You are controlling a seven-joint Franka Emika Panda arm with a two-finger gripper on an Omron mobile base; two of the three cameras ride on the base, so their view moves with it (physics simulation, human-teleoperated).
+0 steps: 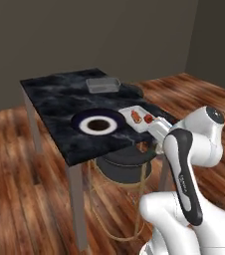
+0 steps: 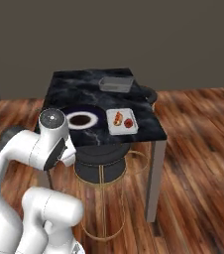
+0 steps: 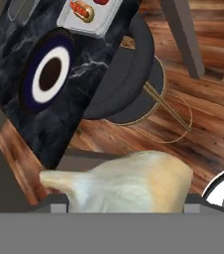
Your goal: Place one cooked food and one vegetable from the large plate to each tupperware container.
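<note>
Between the gripper (image 3: pixel 126 206) fingertips, a clamped pale garlic bulb (image 3: pixel 129 181), the large plate (image 3: pixel 49 74) well beyond.

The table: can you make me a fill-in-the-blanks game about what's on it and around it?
1. The large plate on the dark table is ____.
2. The pale container holds ____ pieces of food.
3. The black stool stands ____ the table.
4. The tool grips one pale bulb of ____.

Missing words: empty; two; under; garlic.
</note>
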